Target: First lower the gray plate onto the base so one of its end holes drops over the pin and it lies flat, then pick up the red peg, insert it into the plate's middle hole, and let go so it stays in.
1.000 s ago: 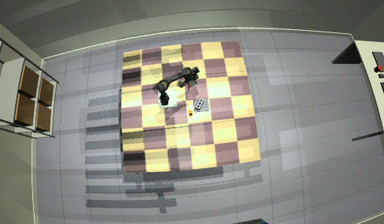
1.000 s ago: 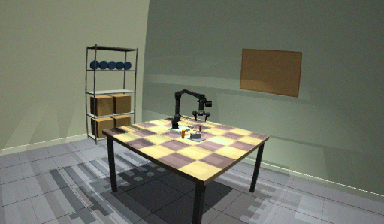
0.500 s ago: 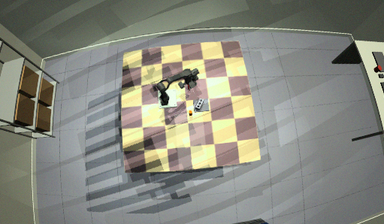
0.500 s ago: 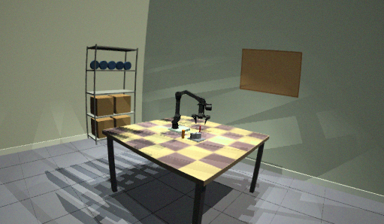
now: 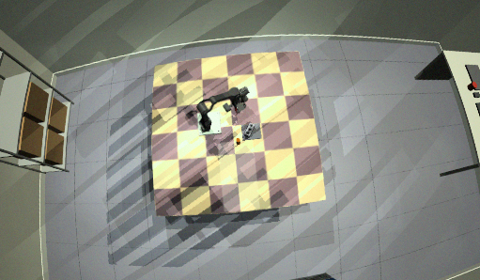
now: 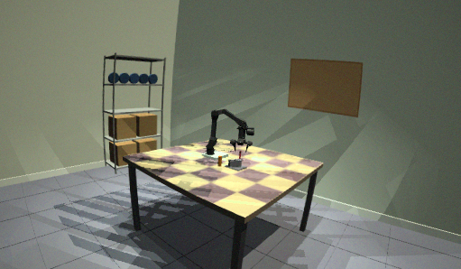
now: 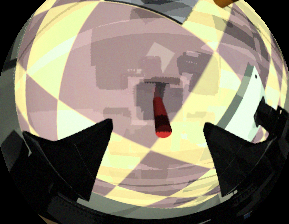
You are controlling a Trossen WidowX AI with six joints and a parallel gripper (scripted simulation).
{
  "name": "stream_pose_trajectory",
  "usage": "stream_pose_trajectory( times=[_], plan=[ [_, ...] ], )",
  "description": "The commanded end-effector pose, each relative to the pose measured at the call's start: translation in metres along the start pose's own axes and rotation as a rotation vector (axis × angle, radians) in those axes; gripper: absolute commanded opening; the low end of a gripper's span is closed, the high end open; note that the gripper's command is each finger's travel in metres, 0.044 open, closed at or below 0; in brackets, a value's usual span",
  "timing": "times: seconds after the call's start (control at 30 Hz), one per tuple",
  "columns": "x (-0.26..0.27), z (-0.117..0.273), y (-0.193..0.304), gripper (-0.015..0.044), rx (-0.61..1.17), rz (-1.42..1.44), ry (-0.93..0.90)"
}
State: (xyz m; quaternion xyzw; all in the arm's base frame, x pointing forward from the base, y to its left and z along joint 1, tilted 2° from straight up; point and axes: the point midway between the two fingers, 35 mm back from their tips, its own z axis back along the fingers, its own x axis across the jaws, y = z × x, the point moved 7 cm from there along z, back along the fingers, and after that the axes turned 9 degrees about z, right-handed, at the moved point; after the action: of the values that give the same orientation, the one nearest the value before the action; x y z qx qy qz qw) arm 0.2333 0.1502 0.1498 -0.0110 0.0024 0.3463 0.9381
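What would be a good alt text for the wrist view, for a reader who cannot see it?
Open black gripper with a red peg standing upright between its spread fingers but untouched, on a yellow-and-mauve checkered table; part of a gray base shows at the top edge.

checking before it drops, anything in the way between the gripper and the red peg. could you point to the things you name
Nothing shows between the open gripper (image 6: 241, 149) (image 7: 158, 125) and the upright red peg (image 6: 240, 154) (image 7: 162, 117); the wrist view shows that gap bare.
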Motion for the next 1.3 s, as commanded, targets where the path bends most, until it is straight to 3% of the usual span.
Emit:
stream_pose_trajectory(
  times=[0.0, 0.5, 1.07, 1.27],
  plan=[
    [-0.001, -0.008, 0.0, 0.044, 0.004, 0.001, 0.001],
    [-0.002, -0.03, 0.0, 0.044, 0.004, 0.001, 0.001],
    [-0.002, -0.03, 0.0, 0.0, 0.004, 0.001, 0.001],
    [-0.002, -0.03, 0.0, 0.0, 0.004, 0.001, 0.001]
  ],
)
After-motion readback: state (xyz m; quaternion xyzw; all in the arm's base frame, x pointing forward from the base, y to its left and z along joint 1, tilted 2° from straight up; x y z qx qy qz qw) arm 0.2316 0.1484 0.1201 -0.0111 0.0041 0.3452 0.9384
